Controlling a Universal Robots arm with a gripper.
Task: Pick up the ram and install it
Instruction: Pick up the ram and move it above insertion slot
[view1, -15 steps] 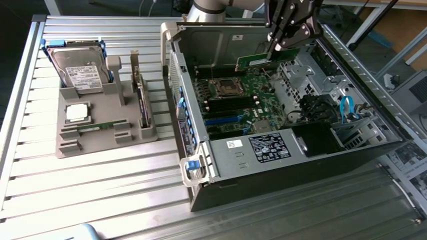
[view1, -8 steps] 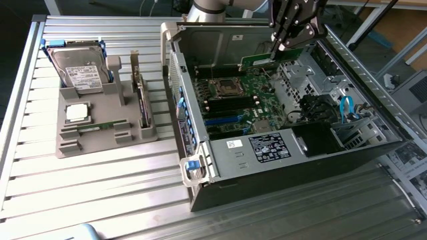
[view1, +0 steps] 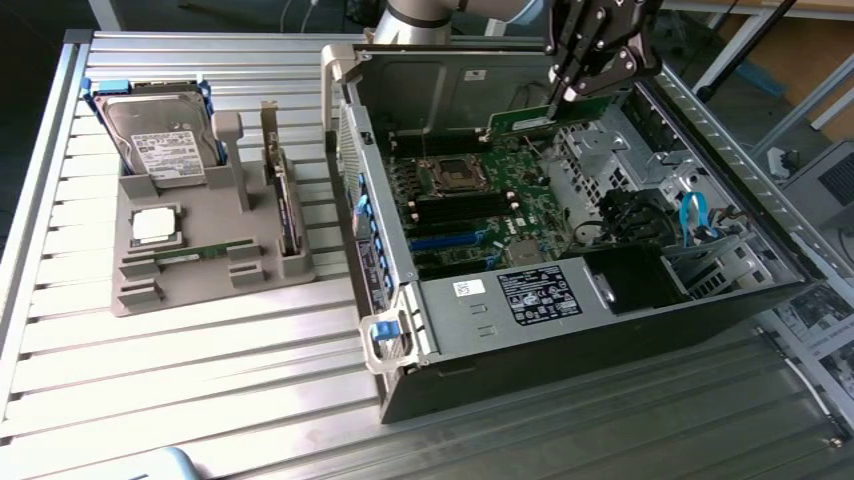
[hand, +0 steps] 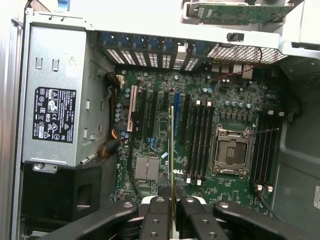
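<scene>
My gripper (view1: 570, 97) hangs over the far side of the open computer case (view1: 561, 300), shut on the ram (view1: 523, 122), a narrow green board that sticks out below the fingers. In the wrist view the ram (hand: 172, 150) appears edge-on as a thin line between the black fingers (hand: 159, 215), held above the motherboard (hand: 165, 165). Under it, long black memory slots (hand: 197, 145) run beside the empty processor socket (hand: 229, 150), and more slots (hand: 262, 150) lie on the socket's other side. The ram is clear of the board and sits in no slot.
A grey parts holder (view1: 200, 270) stands on the slatted table at the exterior view's left, carrying a hard drive (view1: 160, 140), a square processor (view1: 156, 225) and an upright card (view1: 280, 190). Inside the case are a power supply (hand: 55, 115), drive cages and blue cables (view1: 694, 215).
</scene>
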